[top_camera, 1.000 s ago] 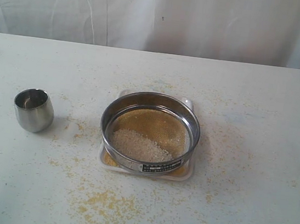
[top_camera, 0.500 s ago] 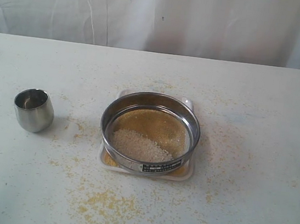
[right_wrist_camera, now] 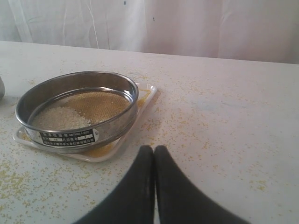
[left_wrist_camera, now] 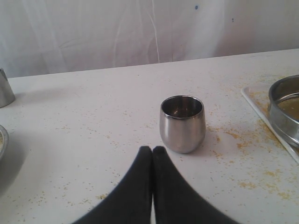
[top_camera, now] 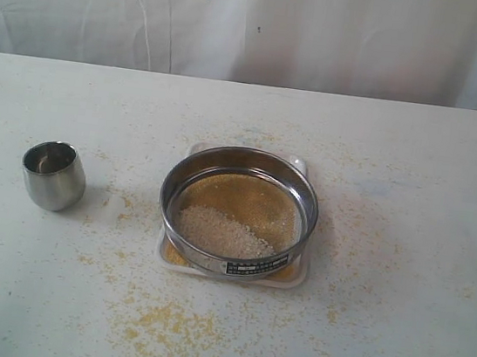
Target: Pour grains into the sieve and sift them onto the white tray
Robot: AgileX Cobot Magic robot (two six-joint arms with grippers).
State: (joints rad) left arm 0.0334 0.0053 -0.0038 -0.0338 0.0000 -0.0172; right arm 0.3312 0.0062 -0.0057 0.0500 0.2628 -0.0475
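The grains [top_camera: 223, 232] lie in the sieve [top_camera: 196, 256] as a pale, whitish heap against its near wall. Through the bare mesh behind them we see a yellow layer beneath. The sieve sits flat on the white tray [top_camera: 293, 280], its dark label [top_camera: 255, 270] facing the near edge of the worktop [top_camera: 421, 194]. Loose yellow meal [top_camera: 169, 321] is scattered over the worktop around the tray, thickest in front of it. To the left, well apart from the tray, a small steel cup [top_camera: 53, 174] stands upright. The left gripper [left_wrist_camera: 153, 150] hovers near the cup, its jaws pressed together on nothing. The right gripper [right_wrist_camera: 154, 149] hangs near the tray, jaws likewise clenched and empty.
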